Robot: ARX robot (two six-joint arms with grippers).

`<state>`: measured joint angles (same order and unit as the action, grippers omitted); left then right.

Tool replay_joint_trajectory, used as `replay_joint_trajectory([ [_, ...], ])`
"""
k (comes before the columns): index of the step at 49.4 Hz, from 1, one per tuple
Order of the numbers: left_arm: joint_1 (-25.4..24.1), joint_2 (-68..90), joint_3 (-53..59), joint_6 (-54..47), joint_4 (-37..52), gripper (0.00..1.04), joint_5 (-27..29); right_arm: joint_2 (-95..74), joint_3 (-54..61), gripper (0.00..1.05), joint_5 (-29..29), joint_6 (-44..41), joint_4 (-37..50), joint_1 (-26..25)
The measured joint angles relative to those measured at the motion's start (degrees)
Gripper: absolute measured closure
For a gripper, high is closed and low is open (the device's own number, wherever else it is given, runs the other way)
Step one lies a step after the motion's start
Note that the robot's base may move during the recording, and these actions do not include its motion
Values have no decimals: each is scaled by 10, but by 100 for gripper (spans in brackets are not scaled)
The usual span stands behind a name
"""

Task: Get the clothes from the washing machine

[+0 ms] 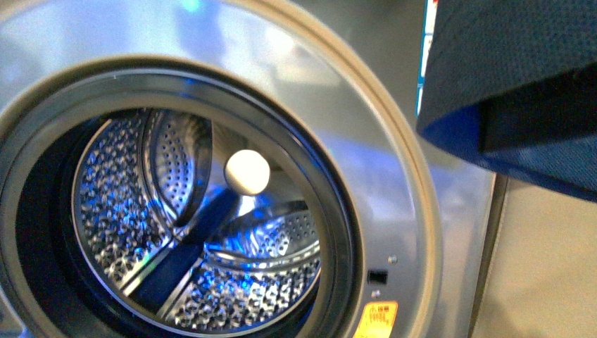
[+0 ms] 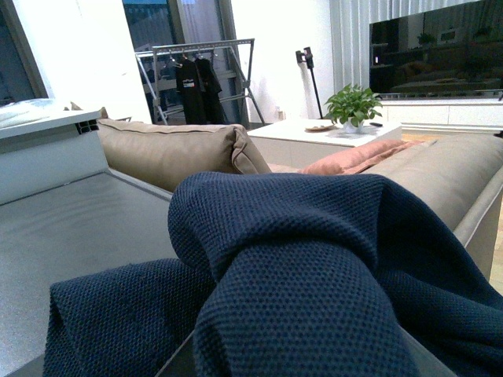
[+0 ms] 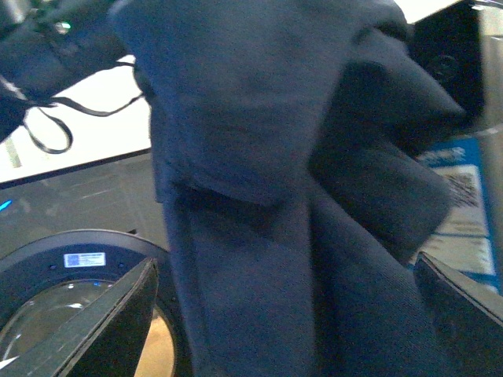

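The washing machine [image 1: 394,176] fills the front view, its round black-rimmed porthole open onto the perforated steel drum [image 1: 141,211]. The drum shows bare metal and blue reflections. The clothes, navy-blue fabric, hang at the upper right of the front view [image 1: 507,70]. In the left wrist view the fabric [image 2: 314,267] drapes over my left gripper [image 2: 302,357], which is shut on it, fingers hidden. In the right wrist view the same fabric [image 3: 275,196] hangs between the spread fingers [image 3: 110,314] of my open right gripper [image 3: 287,314]; whether it touches them I cannot tell.
The machine's grey front [image 2: 71,228] lies beside beige sofa cushions [image 2: 173,149]. A clothes rack [image 2: 196,75], white table with plant [image 2: 354,106] and TV stand behind. The glass door [image 3: 71,275] and blue-white label [image 3: 464,204] show below the right gripper. A yellow sticker [image 1: 375,320] marks the front.
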<state>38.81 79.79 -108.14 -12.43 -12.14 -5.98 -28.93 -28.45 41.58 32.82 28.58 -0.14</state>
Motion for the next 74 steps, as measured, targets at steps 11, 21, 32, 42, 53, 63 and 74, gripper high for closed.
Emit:
replay_joint_trajectory([
  [11, 0, 0, 0, 0, 0, 86, 0, -50, -75, 8, -38, -68, -22, 107],
  [21, 0, 0, 0, 0, 0, 86, 0, -116, -135, 8, -76, -113, -17, 172],
  [32, 0, 0, 0, 0, 0, 86, 0, -197, -181, 8, -115, -129, -6, 201],
  [42, 0, 0, 0, 0, 0, 86, 1, -259, -218, 8, -140, -115, 8, 218],
  [53, 0, 0, 0, 0, 0, 86, 1, -309, -258, 8, -161, -112, 5, 266],
  [63, 0, 0, 0, 0, 0, 86, 3, -336, -275, 8, -186, -115, -4, 309],
  [74, 0, 0, 0, 0, 0, 86, 4, -377, -311, 8, -263, -132, -13, 332],
])
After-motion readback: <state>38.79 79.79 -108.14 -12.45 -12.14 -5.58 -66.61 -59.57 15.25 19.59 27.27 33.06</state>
